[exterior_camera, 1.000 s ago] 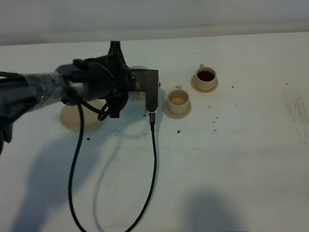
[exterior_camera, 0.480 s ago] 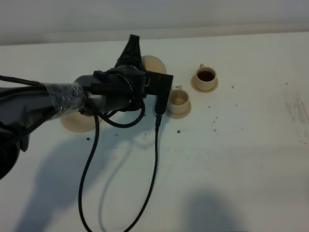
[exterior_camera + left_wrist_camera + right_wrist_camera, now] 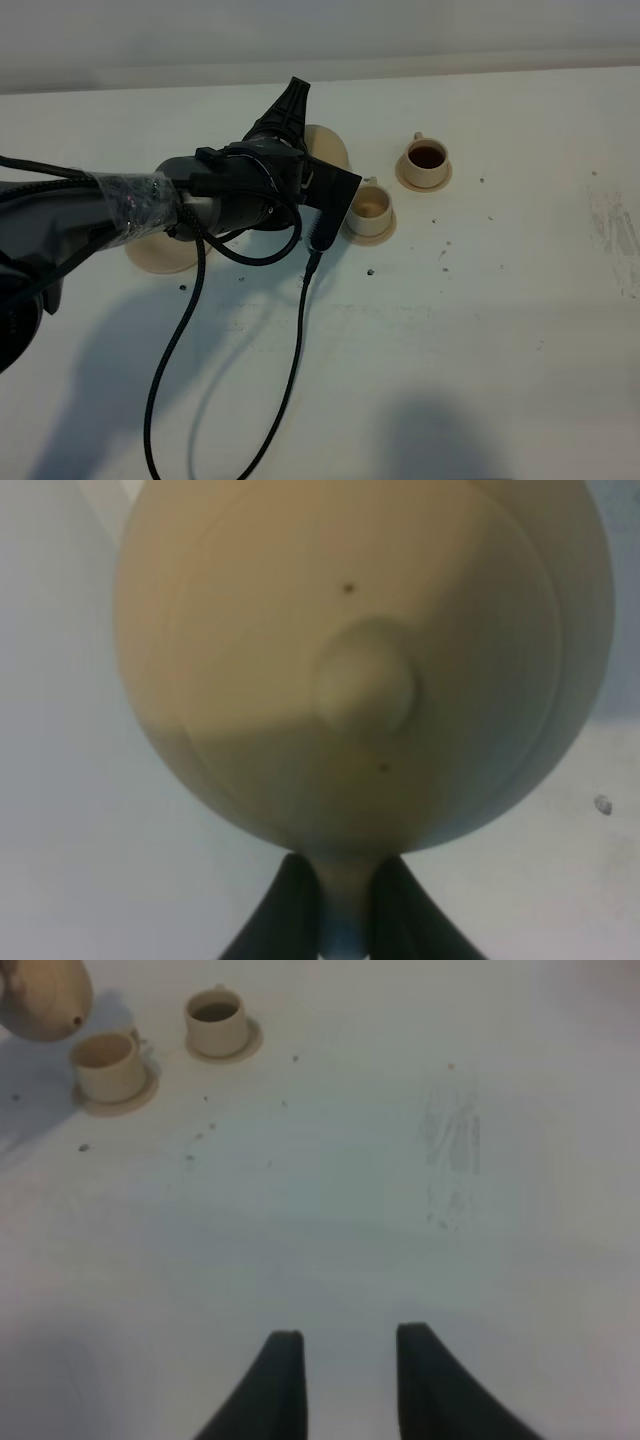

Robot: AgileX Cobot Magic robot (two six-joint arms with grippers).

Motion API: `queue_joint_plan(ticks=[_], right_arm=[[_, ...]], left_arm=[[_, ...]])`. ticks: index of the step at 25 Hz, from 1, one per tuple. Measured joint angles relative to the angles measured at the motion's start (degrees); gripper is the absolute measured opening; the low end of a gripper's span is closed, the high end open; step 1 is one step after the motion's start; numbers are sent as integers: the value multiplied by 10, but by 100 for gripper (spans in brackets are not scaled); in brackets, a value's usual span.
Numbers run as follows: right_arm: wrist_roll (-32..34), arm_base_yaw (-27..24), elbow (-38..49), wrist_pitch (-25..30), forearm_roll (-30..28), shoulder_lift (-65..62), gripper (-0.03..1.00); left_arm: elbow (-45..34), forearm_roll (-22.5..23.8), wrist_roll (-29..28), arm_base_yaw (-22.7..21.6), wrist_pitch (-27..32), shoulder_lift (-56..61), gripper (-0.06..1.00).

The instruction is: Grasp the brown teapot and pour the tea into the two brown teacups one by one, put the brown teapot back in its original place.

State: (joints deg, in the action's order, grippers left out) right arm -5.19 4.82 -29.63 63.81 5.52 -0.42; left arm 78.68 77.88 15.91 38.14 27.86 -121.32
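My left gripper (image 3: pixel 300 140) is shut on the handle of the brown teapot (image 3: pixel 326 150) and holds it in the air just left of the near teacup (image 3: pixel 368 207). In the left wrist view the teapot (image 3: pixel 350 660) fills the frame, and the gripper (image 3: pixel 340 872) clamps its handle. The near cup's inside looks pale. The far teacup (image 3: pixel 427 158) holds dark tea. The wide saucer (image 3: pixel 158 252) lies bare on the left, partly under the arm. My right gripper (image 3: pixel 350 1340) is open and empty over bare table, with the teapot (image 3: pixel 42 995) and both cups (image 3: pixel 105 1060) (image 3: pixel 216 1018) far ahead.
A black cable (image 3: pixel 290 370) hangs from the left arm and loops across the table toward the front edge. Small dark specks (image 3: pixel 371 270) dot the white table near the cups. A faint scuff mark (image 3: pixel 615 235) lies at the right.
My left arm has swung right and back from over the wide saucer, carrying the teapot to just beside the near cup. The cable followed. The cups have not moved.
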Motion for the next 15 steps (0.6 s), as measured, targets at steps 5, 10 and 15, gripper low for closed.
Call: queue_joint_plan(ticks=[5,10,15], right_arm=[[0,0,0,0,0,0,22],[0,0,0,0,0,0,22],[0,0,0,0,0,0,22]], left_arm=[[0,-1,22,0,-9,0,9],[0,5,24,2,-5,-3,9],[0,28,23,11,3,-10,9]])
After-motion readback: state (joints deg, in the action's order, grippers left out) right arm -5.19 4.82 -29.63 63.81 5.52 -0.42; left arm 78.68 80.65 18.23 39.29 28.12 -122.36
